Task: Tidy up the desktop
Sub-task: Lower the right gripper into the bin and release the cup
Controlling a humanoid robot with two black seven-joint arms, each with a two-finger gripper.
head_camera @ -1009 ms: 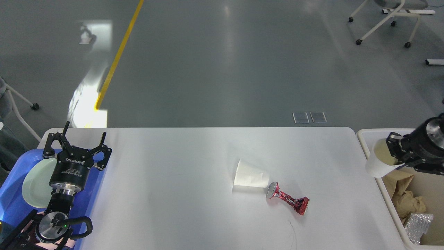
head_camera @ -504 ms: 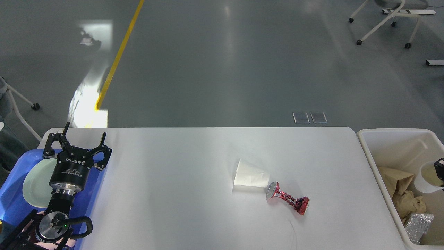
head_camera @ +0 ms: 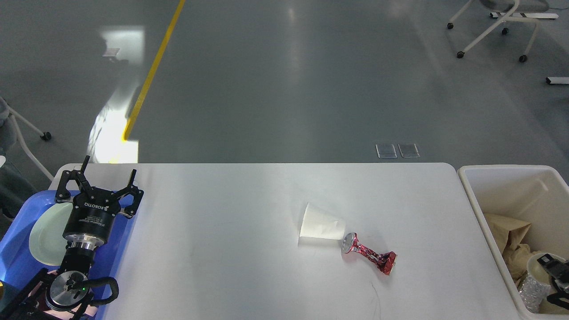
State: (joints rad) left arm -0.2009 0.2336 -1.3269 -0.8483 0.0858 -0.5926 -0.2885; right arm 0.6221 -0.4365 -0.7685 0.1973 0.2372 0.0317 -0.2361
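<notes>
The white desktop [head_camera: 222, 249] carries a white paper cup [head_camera: 321, 226] lying on its side at the middle right. A crushed red can [head_camera: 371, 255] lies right next to the cup's narrow end. My left gripper [head_camera: 100, 182] is open and empty, hovering over the blue tray [head_camera: 18, 262] at the desktop's left end. My right gripper [head_camera: 554, 266] shows only partly at the frame's right edge, low inside the cream bin [head_camera: 471, 191]. It sits against the rim of another paper cup [head_camera: 534, 266]. Its fingers cannot be told apart.
A pale green plate [head_camera: 44, 231] lies in the blue tray. The bin holds crumpled brown paper [head_camera: 506, 231] and a foil wad [head_camera: 529, 291]. Wheeled chair legs [head_camera: 489, 31] stand on the grey floor far behind the desktop.
My right gripper carried the paper cup from above the bin's left rim rightward and down into the bin. The left arm, the lying cup and the can have not moved.
</notes>
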